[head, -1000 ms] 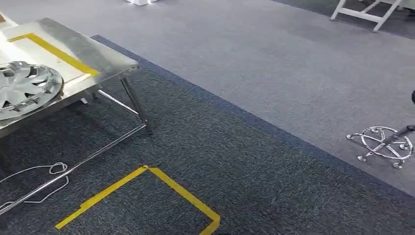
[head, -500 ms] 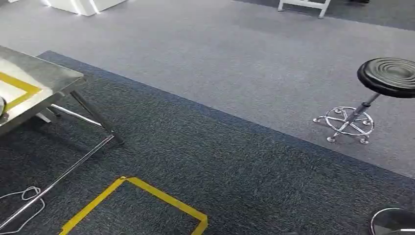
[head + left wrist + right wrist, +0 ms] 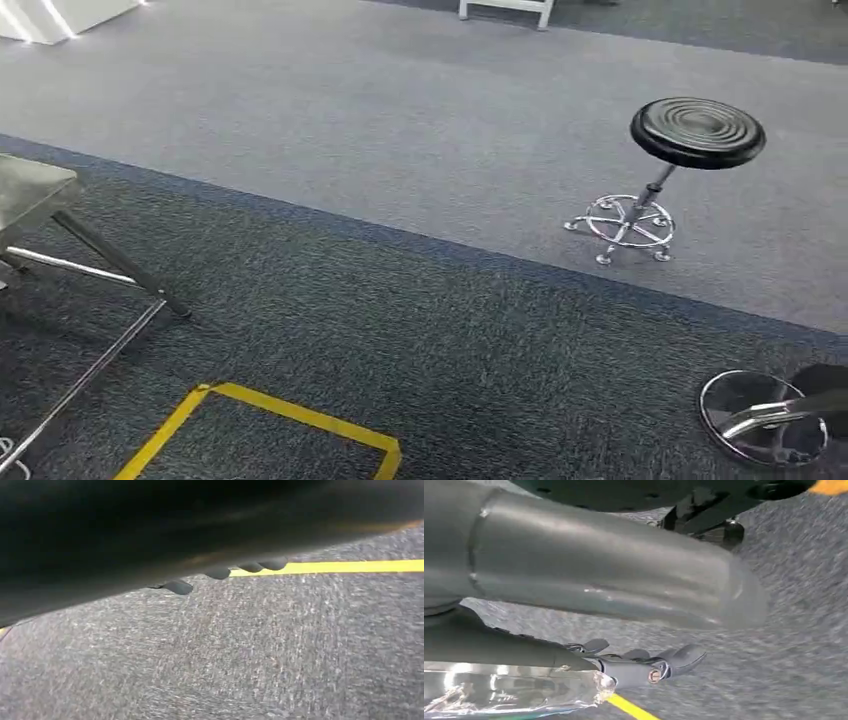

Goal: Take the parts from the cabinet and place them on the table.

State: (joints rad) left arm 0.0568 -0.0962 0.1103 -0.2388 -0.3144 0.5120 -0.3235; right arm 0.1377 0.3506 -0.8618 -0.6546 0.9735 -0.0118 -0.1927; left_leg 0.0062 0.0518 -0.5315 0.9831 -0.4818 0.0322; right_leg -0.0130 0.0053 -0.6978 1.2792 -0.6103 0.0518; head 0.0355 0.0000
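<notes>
Left hand hangs over dark carpet, fingertips visible, grip unclear. Right hand hangs too, fingers loosely apart beside a shiny silvery piece; can't tell if held. Counter corner at left, stool on grey floor.

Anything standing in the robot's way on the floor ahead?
Nothing visible straight ahead on the carpet. Off to the sides: black stool right, chrome stool base near right, table corner left.
</notes>
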